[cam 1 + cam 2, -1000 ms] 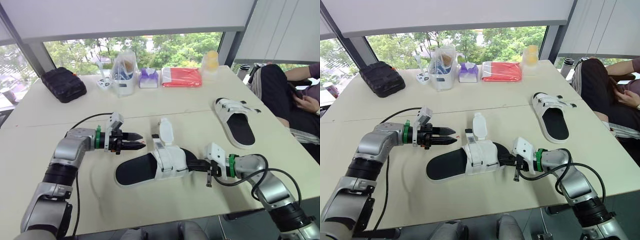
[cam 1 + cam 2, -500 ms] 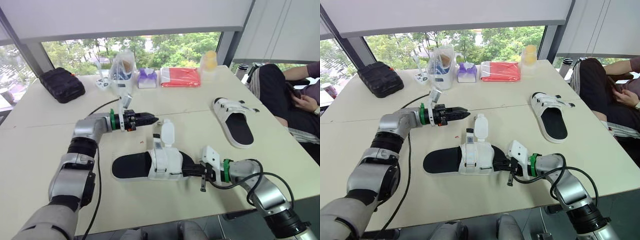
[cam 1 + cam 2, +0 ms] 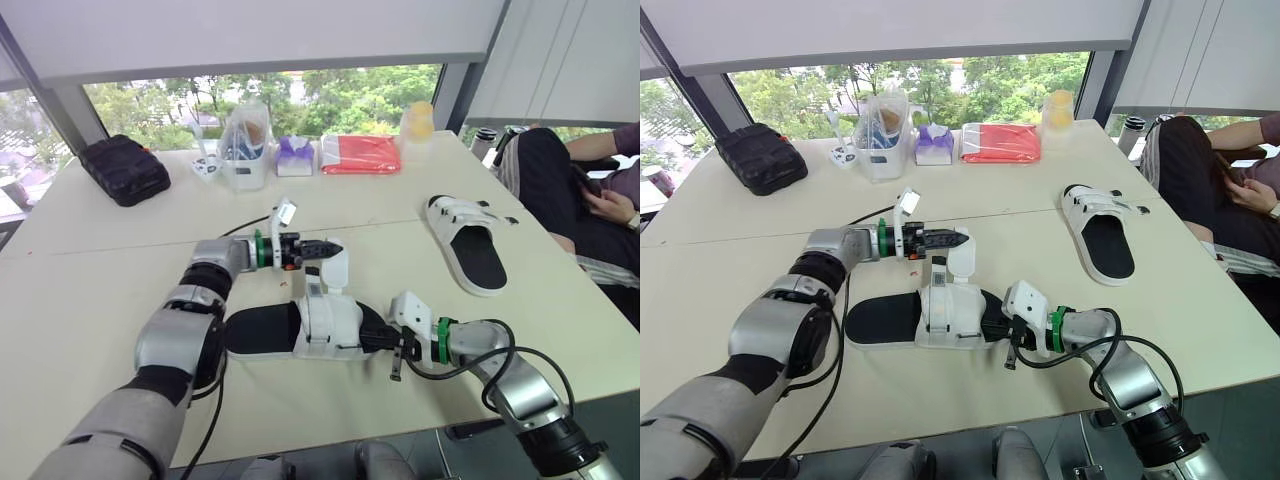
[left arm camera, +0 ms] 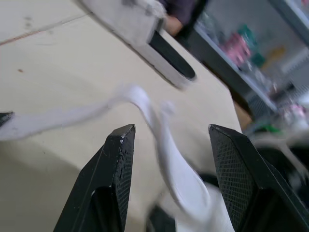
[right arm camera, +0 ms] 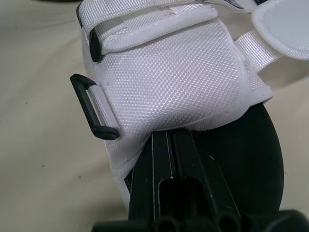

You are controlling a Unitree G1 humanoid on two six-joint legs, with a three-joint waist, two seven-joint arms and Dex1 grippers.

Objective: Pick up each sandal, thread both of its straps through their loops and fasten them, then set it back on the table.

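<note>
— White strap [image 3: 335, 272] of the near sandal [image 3: 262, 331] stands up loose. Left tool [image 3: 333, 246]?
— Fingers apart at the strap's top end, just behind the sandal. Wrist view has the strap between them.
— Right tool [image 3: 386, 340]?
— Fingers together at the sandal's right end, tips tucked under its white upper [image 5: 164, 72]. Sandal flat on the bench [image 3: 80, 300]. Second sandal [image 3: 470, 245] well apart, right of it.

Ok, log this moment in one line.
left pincer: open around loose strap | right pincer: shut, tips under upper of near sandal | far sandal: on table
</note>
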